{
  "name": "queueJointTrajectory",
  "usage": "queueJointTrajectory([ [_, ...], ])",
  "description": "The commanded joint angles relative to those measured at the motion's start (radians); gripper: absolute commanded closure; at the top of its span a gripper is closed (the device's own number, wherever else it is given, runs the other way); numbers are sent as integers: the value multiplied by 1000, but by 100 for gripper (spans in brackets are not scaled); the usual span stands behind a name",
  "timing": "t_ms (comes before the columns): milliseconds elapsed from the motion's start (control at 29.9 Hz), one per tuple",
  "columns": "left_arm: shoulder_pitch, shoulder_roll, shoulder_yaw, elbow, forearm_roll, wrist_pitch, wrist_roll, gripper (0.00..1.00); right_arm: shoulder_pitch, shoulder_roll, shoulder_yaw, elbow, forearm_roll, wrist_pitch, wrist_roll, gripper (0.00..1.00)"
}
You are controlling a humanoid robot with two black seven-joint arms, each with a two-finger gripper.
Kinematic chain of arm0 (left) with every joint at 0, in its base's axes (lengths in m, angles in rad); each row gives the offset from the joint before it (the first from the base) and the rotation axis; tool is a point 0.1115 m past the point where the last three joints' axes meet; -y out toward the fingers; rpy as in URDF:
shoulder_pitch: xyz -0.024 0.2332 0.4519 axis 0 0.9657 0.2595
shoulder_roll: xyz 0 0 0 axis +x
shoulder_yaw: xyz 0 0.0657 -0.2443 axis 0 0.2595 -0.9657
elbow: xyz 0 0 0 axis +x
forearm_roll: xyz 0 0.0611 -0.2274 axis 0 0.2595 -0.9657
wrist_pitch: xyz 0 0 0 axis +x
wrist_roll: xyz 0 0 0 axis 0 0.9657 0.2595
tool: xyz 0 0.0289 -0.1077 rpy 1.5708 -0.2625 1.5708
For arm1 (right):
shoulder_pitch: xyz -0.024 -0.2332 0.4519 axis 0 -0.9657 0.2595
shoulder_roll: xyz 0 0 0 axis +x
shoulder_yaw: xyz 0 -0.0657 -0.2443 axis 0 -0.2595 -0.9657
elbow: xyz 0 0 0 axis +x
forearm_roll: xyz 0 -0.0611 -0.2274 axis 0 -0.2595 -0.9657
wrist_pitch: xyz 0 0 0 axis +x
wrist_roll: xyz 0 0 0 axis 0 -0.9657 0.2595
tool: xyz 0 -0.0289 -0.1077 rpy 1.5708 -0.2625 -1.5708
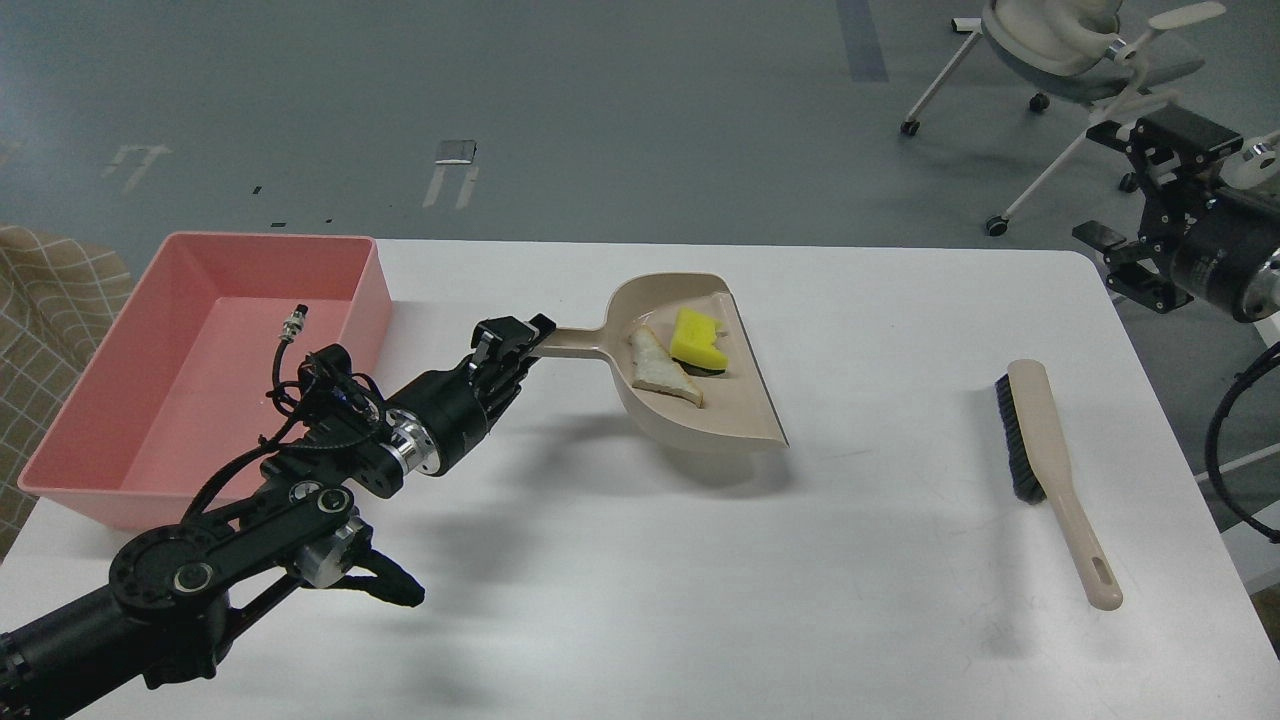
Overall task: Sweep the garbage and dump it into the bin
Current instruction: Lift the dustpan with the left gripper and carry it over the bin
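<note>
My left gripper (522,338) is shut on the handle of the beige dustpan (735,415) and holds the pan raised above the table. In the pan lie the yellow sponge piece with dark backing (696,340) and the off-white wedge (658,371). The pink bin (85,420) stands at the table's left, to the left of the dustpan. My right gripper (1128,190) is open and empty, raised off the table's far right corner. The beige brush with black bristles (1045,450) lies flat on the table at the right.
The white table (700,600) ends close on the right beside the brush. Office chairs (1070,50) stand on the floor behind at the right. A checked cloth (50,290) shows at the left edge beside the bin.
</note>
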Motion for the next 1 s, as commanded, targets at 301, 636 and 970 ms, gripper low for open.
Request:
queueJointTrajectory([
  [301, 19, 10, -101, -33, -18, -21, -13, 100, 67, 328, 186, -232, 21, 0, 160, 1],
  [636, 36, 53, -190, -33, -53, -48, -9, 100, 84, 334, 181, -402, 21, 0, 367, 1],
  [970, 85, 137, -301, -94, -112, -51, -1, 100, 69, 316, 178, -418, 21, 0, 371, 1],
])
